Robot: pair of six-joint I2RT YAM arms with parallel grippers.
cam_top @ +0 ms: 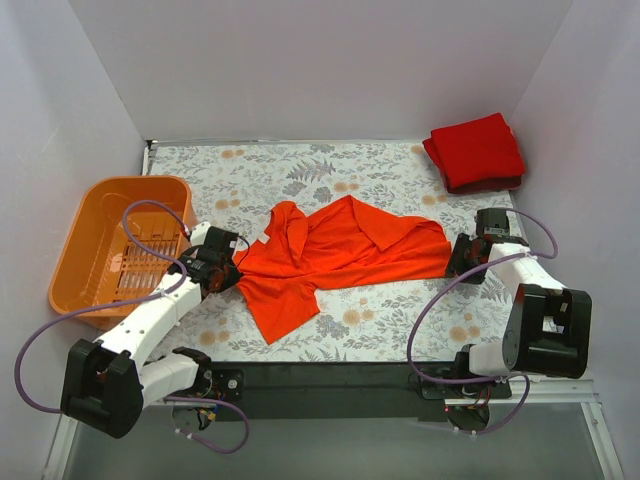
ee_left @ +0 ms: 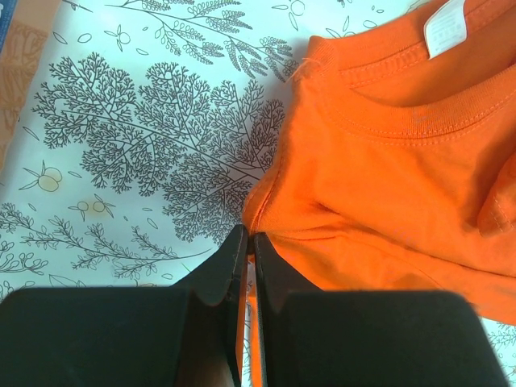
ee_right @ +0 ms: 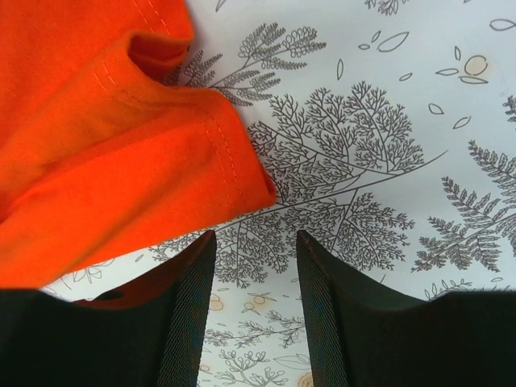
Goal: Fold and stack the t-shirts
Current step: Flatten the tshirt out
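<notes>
The orange-red t-shirt lies crumpled and partly spread in the middle of the floral table. Its collar and white label show in the left wrist view. My left gripper sits at the shirt's left edge. Its jaws are shut, pinching a fold of the orange-red t-shirt, and orange cloth shows in the slit between the fingers. My right gripper stands open with nothing between its fingers. The shirt's hemmed corner lies just ahead of them. The deeper red t-shirt lies folded at the back right.
An orange plastic basket stands at the left, close beside the left arm. White walls close in the table on three sides. A dark strip runs along the table's near edge between the arm bases.
</notes>
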